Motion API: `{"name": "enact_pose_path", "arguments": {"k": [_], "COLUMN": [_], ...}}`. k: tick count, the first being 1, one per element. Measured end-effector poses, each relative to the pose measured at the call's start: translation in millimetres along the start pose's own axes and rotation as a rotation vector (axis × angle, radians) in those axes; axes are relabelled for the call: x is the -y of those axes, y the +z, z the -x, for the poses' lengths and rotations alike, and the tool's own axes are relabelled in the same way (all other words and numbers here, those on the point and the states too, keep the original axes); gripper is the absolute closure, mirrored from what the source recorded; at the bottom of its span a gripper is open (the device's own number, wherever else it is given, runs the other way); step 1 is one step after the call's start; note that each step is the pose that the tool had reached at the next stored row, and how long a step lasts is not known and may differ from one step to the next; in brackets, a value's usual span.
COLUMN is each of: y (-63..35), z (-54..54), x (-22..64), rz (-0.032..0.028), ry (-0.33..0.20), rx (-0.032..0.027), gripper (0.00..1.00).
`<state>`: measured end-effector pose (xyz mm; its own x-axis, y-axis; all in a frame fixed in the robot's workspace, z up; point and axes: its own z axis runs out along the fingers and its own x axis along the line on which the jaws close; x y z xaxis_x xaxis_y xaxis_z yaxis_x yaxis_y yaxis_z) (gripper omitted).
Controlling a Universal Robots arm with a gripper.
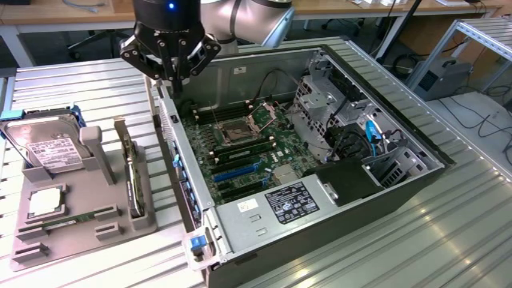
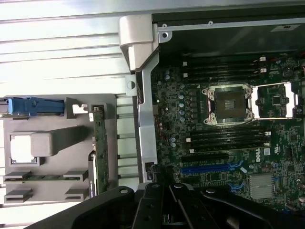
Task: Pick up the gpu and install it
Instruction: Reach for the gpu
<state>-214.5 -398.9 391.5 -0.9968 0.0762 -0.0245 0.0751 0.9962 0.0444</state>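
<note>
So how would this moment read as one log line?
jaws: shut, over computer case edge | graphics card: upright in grey holder beside case | installed: not yet

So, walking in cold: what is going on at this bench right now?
The robot arm's gripper, shut and empty, hangs over the side wall of an open computer case. The gpu stands on edge in the grey holder beside the case, near a hard drive. It is not yet picked up or installed.
</note>
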Motion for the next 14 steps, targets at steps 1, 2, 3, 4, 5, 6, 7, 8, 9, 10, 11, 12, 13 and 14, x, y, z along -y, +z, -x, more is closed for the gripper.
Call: {"name": "enact_pose_path", "arguments": {"k": [1,2,3,4,5,6,7,8,9,10,11,12,13,14], "y": [0.0,0.0,0.0,0.0,0.1,0.0,0.0,0.1,0.1,0.0,0.1,0.1,0.1,0.1], "z": [-0.5,-0.9,-1.2,-1.7,-2.5,-3.2,-3.6,-4.0,-4.4,-4.7,-5.0,-5.4,-5.7,-6.0], "x": [0.0,0.1,0.1,0.1,0.2,0.2,0.3,0.3,0.3,0.4,0.4,0.4,0.4,0.5], "rz": [0.0000,0.0000,0.0001,0.0001,0.0001,0.0000,0.0000,0.0000,0.0000,0.0000,0.0000,0.0000,0.0000,0.0001], "ry": [0.000,0.000,0.000,0.000,0.000,0.000,0.000,0.000,0.000,0.000,0.000,0.000,0.000,0.000], "rx": [0.0000,0.0000,0.0000,0.0000,0.0000,0.0000,0.0000,0.0000,0.0000,0.0000,0.0000,0.0000,0.0000,0.0000], "gripper": [0.89,0.89,0.89,0.89,0.89,0.89,0.89,0.89,0.89,0.89,0.89,0.89,0.89,0.89]}}
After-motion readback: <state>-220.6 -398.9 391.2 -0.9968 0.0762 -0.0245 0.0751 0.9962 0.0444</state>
